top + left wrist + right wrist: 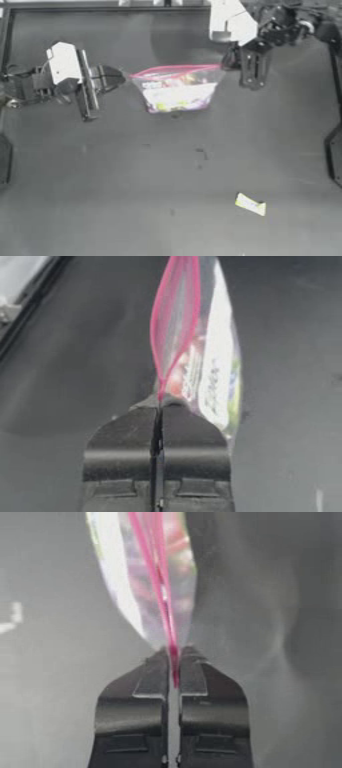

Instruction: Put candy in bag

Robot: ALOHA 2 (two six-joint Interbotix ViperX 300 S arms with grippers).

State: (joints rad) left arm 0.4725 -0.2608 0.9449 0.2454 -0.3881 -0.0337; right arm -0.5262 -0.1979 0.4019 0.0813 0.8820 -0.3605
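The bag is clear plastic with a pink-red strip along its rim and multicoloured sweets inside, in the far middle of the table. It is stretched between both grippers. My left gripper is shut on the rim's left end, and the left wrist view shows the bag running away from the closed left gripper. My right gripper is shut on the rim's right end; in its wrist view the pink strip enters the closed right gripper. The candy, small, flat and pale yellow, lies alone near the front right, far from both grippers.
A raised rail borders the table's far side. Dark fixtures sit at the right edge and the left edge. Bare dark tabletop lies between the bag and the candy.
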